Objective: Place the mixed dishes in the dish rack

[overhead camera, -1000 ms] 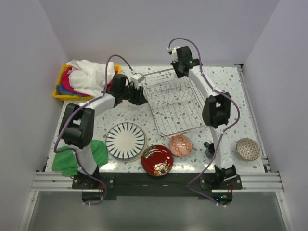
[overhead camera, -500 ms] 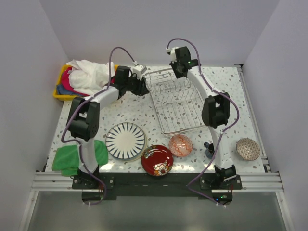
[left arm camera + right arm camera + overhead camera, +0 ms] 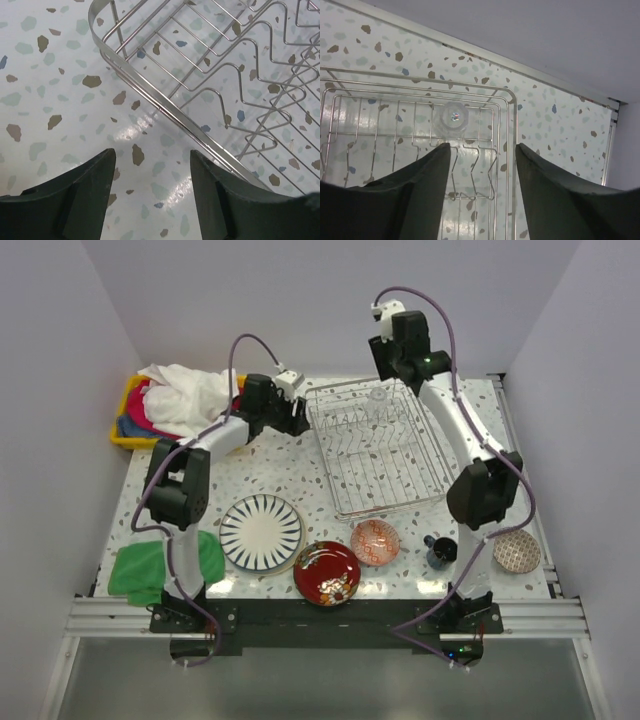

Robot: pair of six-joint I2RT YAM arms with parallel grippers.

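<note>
Small clear glass [image 3: 454,118] standing in dish rack [image 3: 165,107], far end, on wire grid. Right hand [image 3: 482,150] right above it, fingers apart, holding nothing. Risk of clipping glass on low pull-out, tipping it on wires. Left hand [image 3: 151,155] likewise apart, empty, over desk [image 3: 260,475] just beside rack rim. Risk of snagging rim, jolting rack, toppling glass. Not yet loaded, near desk front: striped plate [image 3: 261,531], red floral plate [image 3: 327,572], orange-red bowl [image 3: 375,541], dark mug [image 3: 439,549], brown-cream bowl [image 3: 516,550]. Risk of knocking glass when placing plates.

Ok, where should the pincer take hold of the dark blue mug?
Probably its rim wall, coming straight down from above: the dark blue mug stands upright, mouth open upward, so one finger can go inside, one outside.
</note>
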